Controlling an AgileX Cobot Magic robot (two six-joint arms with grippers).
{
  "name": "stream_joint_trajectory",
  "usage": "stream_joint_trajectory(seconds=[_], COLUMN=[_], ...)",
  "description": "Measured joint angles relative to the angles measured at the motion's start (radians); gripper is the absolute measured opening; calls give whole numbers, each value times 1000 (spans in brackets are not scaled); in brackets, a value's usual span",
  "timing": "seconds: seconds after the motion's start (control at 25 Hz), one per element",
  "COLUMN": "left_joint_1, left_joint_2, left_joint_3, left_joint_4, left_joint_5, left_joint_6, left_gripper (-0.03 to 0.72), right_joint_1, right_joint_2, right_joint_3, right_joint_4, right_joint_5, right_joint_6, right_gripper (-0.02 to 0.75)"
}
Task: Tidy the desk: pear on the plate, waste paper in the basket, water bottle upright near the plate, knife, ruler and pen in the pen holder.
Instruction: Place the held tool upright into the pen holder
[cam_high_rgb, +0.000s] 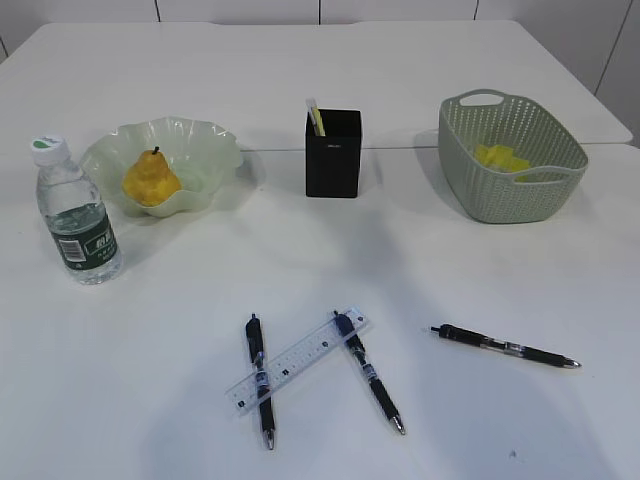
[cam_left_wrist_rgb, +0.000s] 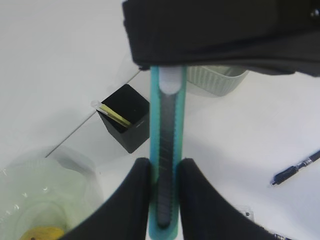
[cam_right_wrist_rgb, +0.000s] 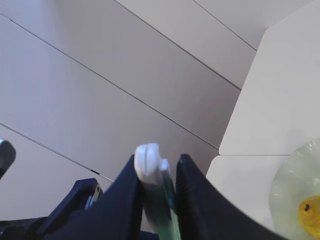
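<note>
The left jaws were closed on a teal plastic utility knife (cam_left_wrist_rgb: 167, 125) with a white end, pinching its body from both sides and holding it in the air above the white bench (cam_high_rgb: 150, 350). The right jaws stood close on either side of the knife's white end. It could not be told whether they pressed on it.

The matte black square pen holder (cam_high_rgb: 333, 155) stood upright on the bench, with a pale yellow stick (cam_high_rgb: 315, 117) leaning inside it. To the left of the pen holder sat the pale green wavy-rimmed glass plate (cam_high_rgb: 215, 140) with the lumpy yellow pear (cam_high_rgb: 150, 180) on it. Farther left, just beside the plate, the small clear water bottle (cam_high_rgb: 78, 215) with a dark green label stood upright. To the right of the pen holder was the oval grey-green woven-pattern basket (cam_high_rgb: 500, 190), with crumpled yellow paper (cam_high_rgb: 500, 158) inside.

In front of the pen holder, well apart from it, the clear plastic ruler (cam_high_rgb: 300, 358) lay slantwise, crossing two dark pens (cam_high_rgb: 260, 380) (cam_high_rgb: 370, 372). A third dark pen (cam_high_rgb: 505, 347) lay alone, front-right of the pen holder.
</note>
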Motion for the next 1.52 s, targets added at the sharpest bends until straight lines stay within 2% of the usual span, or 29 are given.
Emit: stream_joint_trajectory(seconds=[0.92,1.52], left_joint_1=[0,0], left_joint_2=[0,0], left_joint_3=[0,0], left_joint_4=[-8,-14], left_joint_5=[-6,-18], left_joint_6=[0,0], left_gripper=[108,202], right_joint_1=[0,0], right_joint_2=[0,0], right_joint_3=[0,0], right_joint_4=[-2,33], right_joint_5=[-4,12], right_joint_6=[-7,-14], right_gripper=[143,130])
